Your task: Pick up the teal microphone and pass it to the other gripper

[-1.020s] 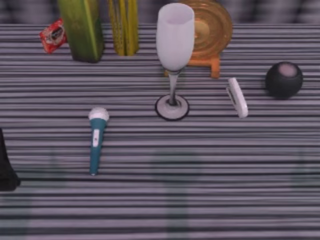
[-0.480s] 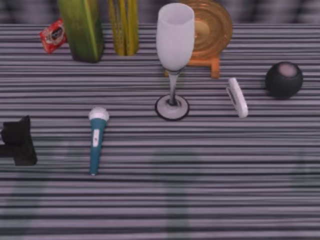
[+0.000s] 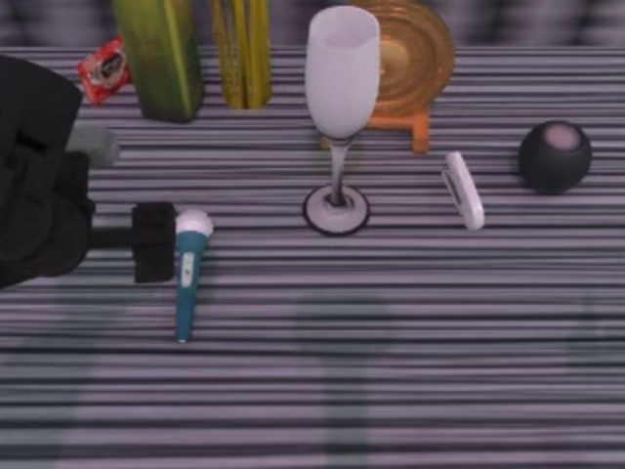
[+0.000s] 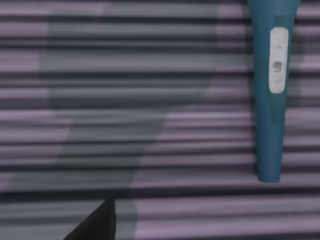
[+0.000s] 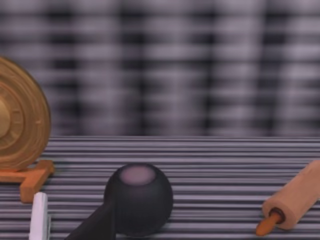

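The slim teal microphone with a rounded white head (image 3: 187,274) lies flat on the striped table (image 3: 439,322), left of centre, its long axis nearly front-to-back, head toward the far edge. Our left gripper (image 3: 154,242) hovers just beside its head; we cannot tell how far its fingers are parted. It holds nothing.

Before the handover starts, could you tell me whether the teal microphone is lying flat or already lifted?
Lying flat on the striped table: the teal microphone is ungripped, left hand beside its head.
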Controlling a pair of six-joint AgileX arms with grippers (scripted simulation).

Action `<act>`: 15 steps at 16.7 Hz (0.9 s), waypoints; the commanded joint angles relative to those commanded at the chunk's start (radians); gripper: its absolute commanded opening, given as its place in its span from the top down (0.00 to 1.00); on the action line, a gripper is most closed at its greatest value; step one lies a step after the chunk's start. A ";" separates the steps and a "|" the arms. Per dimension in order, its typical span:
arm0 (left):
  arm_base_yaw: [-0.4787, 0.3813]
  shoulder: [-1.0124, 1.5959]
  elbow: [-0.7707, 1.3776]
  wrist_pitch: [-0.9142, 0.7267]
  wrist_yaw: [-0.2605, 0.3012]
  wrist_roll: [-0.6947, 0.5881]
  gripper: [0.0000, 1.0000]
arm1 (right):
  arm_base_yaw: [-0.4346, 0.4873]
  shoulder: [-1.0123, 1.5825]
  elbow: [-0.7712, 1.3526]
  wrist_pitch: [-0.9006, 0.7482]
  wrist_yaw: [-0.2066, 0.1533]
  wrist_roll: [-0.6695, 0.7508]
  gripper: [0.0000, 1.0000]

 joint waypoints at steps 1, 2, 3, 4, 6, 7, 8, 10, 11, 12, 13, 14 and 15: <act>-0.018 0.078 0.054 -0.039 -0.002 -0.017 0.00 | 0.000 0.000 0.000 0.000 0.000 0.000 0.00; -0.035 0.152 0.105 -0.074 -0.003 -0.033 0.00 | 0.000 0.000 0.000 0.000 0.000 0.000 0.00; -0.050 0.221 0.152 -0.106 -0.004 -0.048 0.00 | 0.000 0.000 0.000 0.000 0.000 0.000 0.00; -0.064 0.282 0.194 -0.134 -0.005 -0.061 0.00 | 0.000 0.000 0.000 0.000 0.000 0.000 0.00; -0.086 0.375 0.264 -0.177 -0.007 -0.082 0.00 | 0.000 0.000 0.000 0.000 0.000 0.000 0.00; -0.094 0.407 0.290 -0.193 -0.008 -0.090 0.00 | 0.000 0.000 0.000 0.000 0.000 0.000 0.00; -0.100 0.430 0.309 -0.204 -0.008 -0.096 0.00 | 0.000 0.000 0.000 0.000 0.000 0.000 0.00; -0.105 0.451 0.324 -0.213 -0.009 -0.101 0.00 | 0.000 0.000 0.000 0.000 0.000 0.000 0.00; -0.105 0.451 0.324 -0.213 -0.009 -0.101 0.00 | 0.000 0.000 0.000 0.000 0.000 0.000 0.00; -0.105 0.451 0.324 -0.213 -0.009 -0.101 0.00 | 0.000 0.000 0.000 0.000 0.000 0.000 0.00; -0.105 0.451 0.324 -0.213 -0.009 -0.101 0.00 | 0.000 0.000 0.000 0.000 0.000 0.000 0.00; -0.100 0.448 0.321 -0.211 -0.008 -0.100 0.00 | 0.000 0.000 0.000 0.000 0.000 0.000 0.00; -0.100 0.450 0.320 -0.208 -0.008 -0.099 0.00 | 0.000 0.000 0.000 0.000 0.000 0.000 0.00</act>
